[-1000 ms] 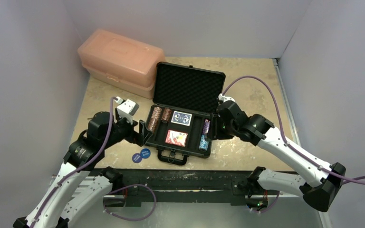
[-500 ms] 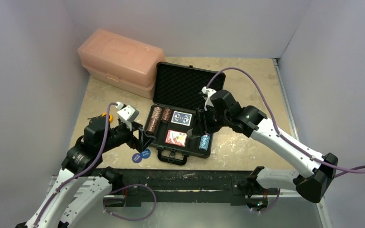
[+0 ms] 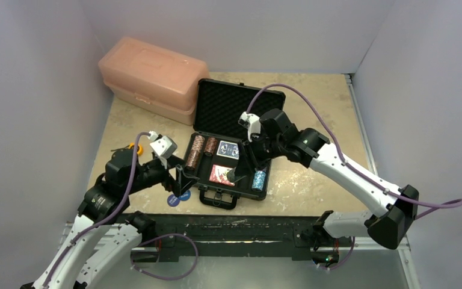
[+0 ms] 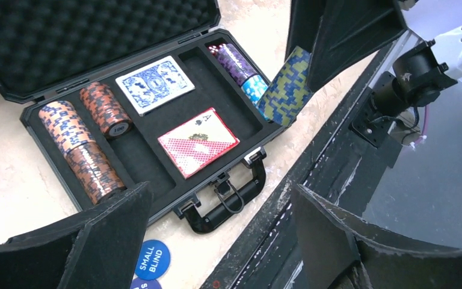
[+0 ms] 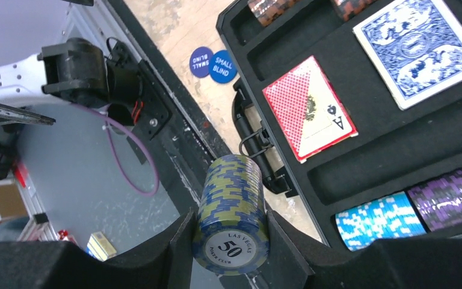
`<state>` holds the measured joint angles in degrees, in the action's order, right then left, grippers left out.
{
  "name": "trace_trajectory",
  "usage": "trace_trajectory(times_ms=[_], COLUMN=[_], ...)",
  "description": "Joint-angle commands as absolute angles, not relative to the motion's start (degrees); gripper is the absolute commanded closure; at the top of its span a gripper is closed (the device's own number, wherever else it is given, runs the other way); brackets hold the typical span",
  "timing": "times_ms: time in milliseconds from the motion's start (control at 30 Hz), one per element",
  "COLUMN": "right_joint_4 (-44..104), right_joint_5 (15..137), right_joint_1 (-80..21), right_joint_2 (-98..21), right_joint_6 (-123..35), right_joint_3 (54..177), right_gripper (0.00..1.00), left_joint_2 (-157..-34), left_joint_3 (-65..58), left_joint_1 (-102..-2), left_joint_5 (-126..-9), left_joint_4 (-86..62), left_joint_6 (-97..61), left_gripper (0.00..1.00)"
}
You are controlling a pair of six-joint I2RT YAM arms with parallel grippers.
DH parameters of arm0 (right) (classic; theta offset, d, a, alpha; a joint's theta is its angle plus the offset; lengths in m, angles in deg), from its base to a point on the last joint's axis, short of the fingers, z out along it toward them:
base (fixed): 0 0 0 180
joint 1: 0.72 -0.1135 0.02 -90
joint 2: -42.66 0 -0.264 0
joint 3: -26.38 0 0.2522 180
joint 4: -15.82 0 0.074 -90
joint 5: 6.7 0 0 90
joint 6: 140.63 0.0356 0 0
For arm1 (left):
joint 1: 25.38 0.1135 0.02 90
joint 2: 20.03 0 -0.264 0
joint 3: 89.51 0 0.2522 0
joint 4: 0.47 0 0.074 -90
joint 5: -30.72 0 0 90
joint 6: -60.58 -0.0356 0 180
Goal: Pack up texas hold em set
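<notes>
Right hand [image 3: 233, 174]: has swung left over the briefcase [image 3: 236, 108] front, clenched on a blue-yellow chip stack [image 5: 231, 211].
Pink box [image 3: 153, 78]: shut, just beside the lid's left edge.
Briefcase: open on the desk [image 3: 319, 120], slots partly filled.
Left hand [image 4: 219, 235]: released, empty, near the handle.
Discs [image 5: 212, 62]: on the desk, left of the handle.

Overhead and both wrist cameras share the briefcase [image 3: 228, 108].

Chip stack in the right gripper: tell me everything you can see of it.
The chip stack is a short roll of blue chips with yellow-green edge patches, plastic-looking. Its end face carries a white label reading 50 and Las Vegas. It lies on its side, clamped between the fingers of the right gripper, apparently in the air near the front edge of the open black case, touching nothing else.
</notes>
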<state>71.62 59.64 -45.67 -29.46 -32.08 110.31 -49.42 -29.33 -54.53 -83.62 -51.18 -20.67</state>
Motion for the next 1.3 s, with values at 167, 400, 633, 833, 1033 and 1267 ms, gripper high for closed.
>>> trace_trajectory(times_ms=[167,400,633,833,1033,1267], right_joint_4=[69.11,68.92,66.16,63.93,64.31,67.82], right_joint_5=[46.53,42.47,39.09,37.70,37.89,37.29], right_joint_1=[-45.95,-46.65,-48.14,-50.71,-53.13,-53.79], right_joint_2=[-31.79,-33.81,-36.29,-38.55,-41.40,-44.75], right_joint_6=[-37.21,-38.92,-38.12,-37.71,-38.53,-40.61], right_joint_3=[115.46,116.03,117.02,118.13,120.87,127.19], right_gripper=[1.00,1.00,1.00,1.00,1.00,1.00], left_joint_2=[-50.24,-51.90,-53.77,-54.56,-55.62,-57.05], left_joint_3=[-29.80,-29.75,-29.68,-29.60,-29.14,-28.71], left_joint_1=[-56.74,-59.93,-64.75,-66.99,-68.55,-69.58], left_joint_5=[-88.55,-90.49,-87.81,-85.99,-85.34,-84.20], left_joint_4=[-48.35,-48.08,-48.48,-48.94,-49.86,-50.75], left_joint_6=[-22.39,-23.19,-23.94,-24.23,-24.58,-25.02], left_gripper=[0.16,0.16,0.18,0.18,0.19,0.21])
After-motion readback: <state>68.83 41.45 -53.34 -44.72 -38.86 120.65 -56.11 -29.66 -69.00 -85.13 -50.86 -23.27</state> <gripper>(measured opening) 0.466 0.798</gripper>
